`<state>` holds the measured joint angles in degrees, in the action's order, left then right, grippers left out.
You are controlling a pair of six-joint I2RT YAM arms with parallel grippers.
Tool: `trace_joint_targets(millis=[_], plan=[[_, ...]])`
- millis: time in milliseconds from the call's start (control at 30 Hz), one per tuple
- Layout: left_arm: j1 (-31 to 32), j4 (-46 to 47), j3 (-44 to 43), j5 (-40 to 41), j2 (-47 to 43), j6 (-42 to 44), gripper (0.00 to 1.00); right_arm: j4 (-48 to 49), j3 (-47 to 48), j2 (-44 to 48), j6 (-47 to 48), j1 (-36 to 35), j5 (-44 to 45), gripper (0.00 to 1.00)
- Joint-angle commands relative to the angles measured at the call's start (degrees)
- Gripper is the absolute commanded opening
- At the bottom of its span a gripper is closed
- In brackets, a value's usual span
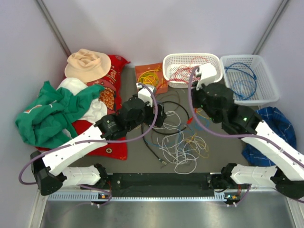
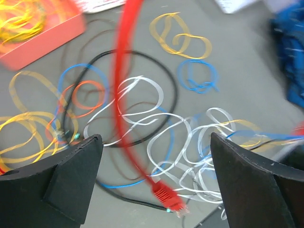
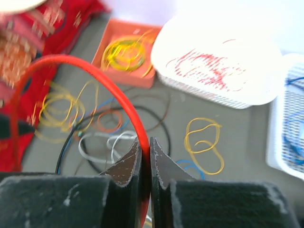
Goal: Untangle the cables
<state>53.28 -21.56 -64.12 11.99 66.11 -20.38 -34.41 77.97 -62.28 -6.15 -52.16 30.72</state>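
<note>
Across the table (image 1: 213, 159), the light, limp, snag-prone cables (image 1: 180, 142) are being shown tangled, one red cable (image 3: 95, 71) is being pinched mid-length by the clamped right gripper (image 3: 146, 142), and the left gripper (image 2: 154, 137) is being held apart over its plug (image 2: 166, 194), judged the firmest hold.

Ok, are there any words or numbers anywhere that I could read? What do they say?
No text can be read in any view.
Gold marks on the red cloth: too blurred to tell letters from pattern.
Small pale patch on the green garment: too small to read.
</note>
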Motion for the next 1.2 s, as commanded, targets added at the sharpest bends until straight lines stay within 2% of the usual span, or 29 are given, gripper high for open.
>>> trace_joint_targets(millis=[0, 67, 167, 267, 300, 367, 400, 500, 533, 567, 633, 767, 967, 1167], plan=[[-0.1, -2.3, 1.3, 9.8, -1.2, -3.7, 0.99, -3.2, 7.7, -1.6, 0.3, 4.0, 5.5, 0.0], [-0.3, -3.7, 1.6, 12.6, -1.1, -4.7, 0.99, -4.1, 9.7, -2.2, 0.0, 6.3, 5.8, 0.0], [-0.4, -2.7, 3.6, 12.4, -2.8, -6.5, 0.99, -4.7, 10.9, -3.3, 0.0, 7.1, 6.8, 0.0], [-0.4, 7.8, 9.6, 7.4, -8.2, -7.0, 0.99, -4.6, 10.5, -3.5, -1.3, 7.0, 5.0, 0.0], [-0.4, 17.2, 14.1, 5.3, -9.8, -6.9, 0.99, -4.8, 10.4, -3.8, -2.9, 7.0, 4.7, 0.0], [-0.4, 27.9, 19.2, -0.3, -13.6, -6.6, 0.99, -5.0, 10.2, -3.8, -4.3, 7.0, 4.4, 0.0], [-0.4, 36.7, 23.6, -2.1, -14.4, -6.9, 0.99, -5.1, 10.4, -4.0, -5.8, 7.3, 4.3, 0.0], [-0.3, 49.7, 30.3, -11.7, -14.9, -7.0, 0.99, -6.0, 11.8, -4.4, -8.8, 8.6, 3.1, 0.0], [-0.3, 57.8, 31.6, -14.3, -14.2, -7.5, 0.99, -6.8, 12.6, -4.8, -9.3, 9.0, 2.4, 0.0], [0.0, 61.7, 34.0, -18.2, -13.6, -8.5, 0.99, -7.1, 13.1, -4.9, -10.3, 9.4, 1.8, 0.0], [0.5, 72.2, 35.8, -20.2, -11.2, -9.6, 0.99, -7.9, 14.0, -5.3, -11.2, 10.3, 0.4, 0.0], [2.4, 83.3, 38.0, -23.0, -5.9, -10.7, 0.99, -8.3, 14.4, -5.3, -12.5, 10.4, -0.9, 0.0], [5.1, 91.2, 34.8, -22.7, 3.2, -11.0, 0.99, -8.5, 14.4, -5.1, -14.9, 10.4, -4.6, 0.0], [5.6, 89.9, 30.2, -22.7, 12.7, -7.5, 0.99, -8.1, 14.2, -4.8, -16.5, 10.4, -8.7, 0.0]])
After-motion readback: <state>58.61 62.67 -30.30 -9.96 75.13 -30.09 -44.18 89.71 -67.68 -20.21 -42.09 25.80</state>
